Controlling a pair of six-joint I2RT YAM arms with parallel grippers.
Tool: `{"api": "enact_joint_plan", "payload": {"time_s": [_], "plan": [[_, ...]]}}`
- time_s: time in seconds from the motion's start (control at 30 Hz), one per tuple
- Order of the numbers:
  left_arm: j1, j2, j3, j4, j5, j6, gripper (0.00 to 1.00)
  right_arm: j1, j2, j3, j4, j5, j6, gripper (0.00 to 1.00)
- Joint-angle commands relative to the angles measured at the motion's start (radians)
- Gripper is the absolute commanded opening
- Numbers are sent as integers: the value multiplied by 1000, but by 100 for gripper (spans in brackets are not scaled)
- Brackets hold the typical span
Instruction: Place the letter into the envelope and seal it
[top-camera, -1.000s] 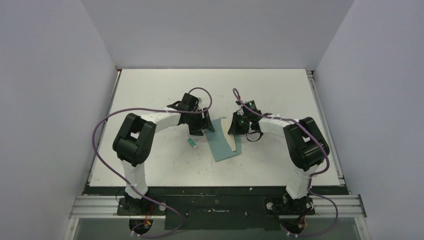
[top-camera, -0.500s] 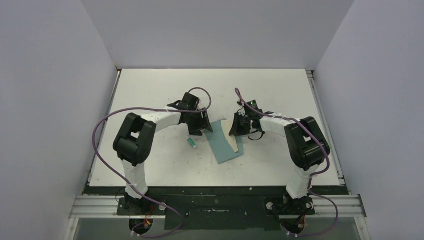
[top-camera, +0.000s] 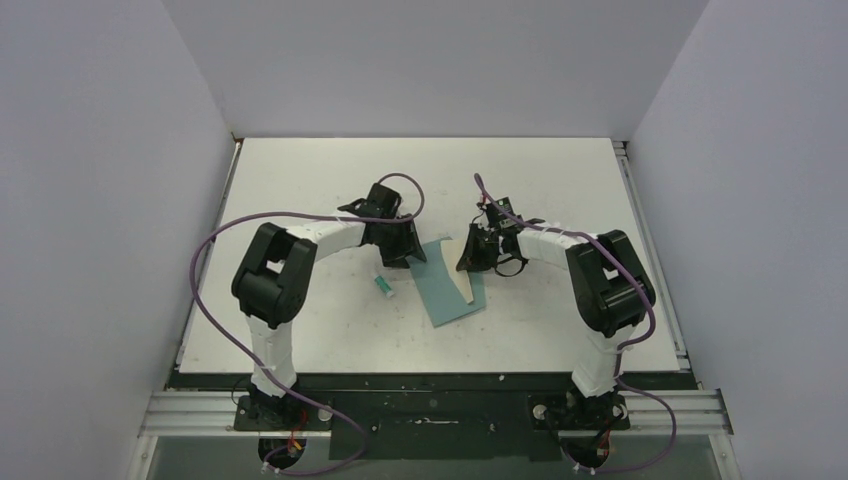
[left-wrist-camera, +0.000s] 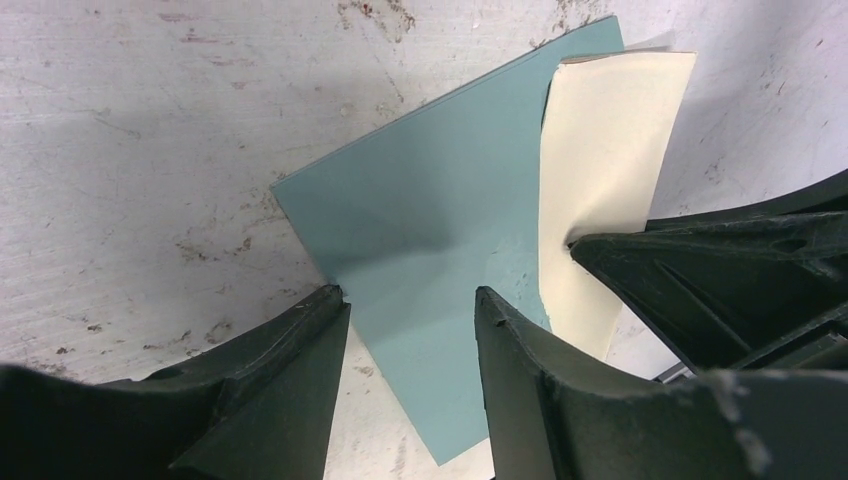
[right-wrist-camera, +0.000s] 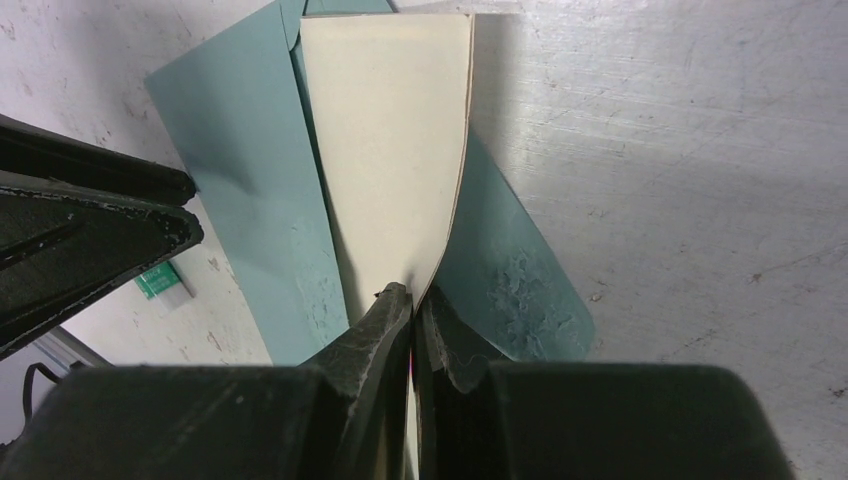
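The teal envelope (top-camera: 450, 292) lies flat on the table, and it also shows in the left wrist view (left-wrist-camera: 430, 230) and the right wrist view (right-wrist-camera: 245, 170). The letter (top-camera: 465, 262) shows its cream side (right-wrist-camera: 390, 140), curved upward, with its far end inside the envelope's mouth next to the open flap (right-wrist-camera: 510, 270). My right gripper (right-wrist-camera: 413, 295) is shut on the letter's near edge (left-wrist-camera: 605, 150). My left gripper (left-wrist-camera: 410, 300) is open, its fingers astride the envelope's left part, low over the table (top-camera: 405, 250).
A small white-and-green glue tube (top-camera: 382, 287) lies on the table left of the envelope, just below my left gripper, and it also shows in the right wrist view (right-wrist-camera: 160, 283). White walls enclose the table on three sides.
Both wrists have shifted slightly. The letter stays held by my right gripper and the envelope has barely moved.
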Motion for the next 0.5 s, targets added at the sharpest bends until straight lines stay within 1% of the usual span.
{"api": "enact_joint_plan", "payload": {"time_s": [0.0, 0.07, 0.23, 0.4, 0.47], "plan": [[-4, 70, 13, 16, -54, 22, 48, 5, 12, 30, -38, 6, 9, 5], [-4, 82, 20, 11, -63, 26, 47, 4, 21, 41, -58, -10, -5, 5], [-2, 101, 34, -18, -105, 44, 45, -17, 12, 45, -116, 7, -40, 5], [2, 112, 36, -23, -98, 63, 44, -37, 8, 42, -120, 29, -61, 5], [2, 114, 36, -20, -95, 69, 44, -35, -10, 28, -81, 32, -66, 5]]}}
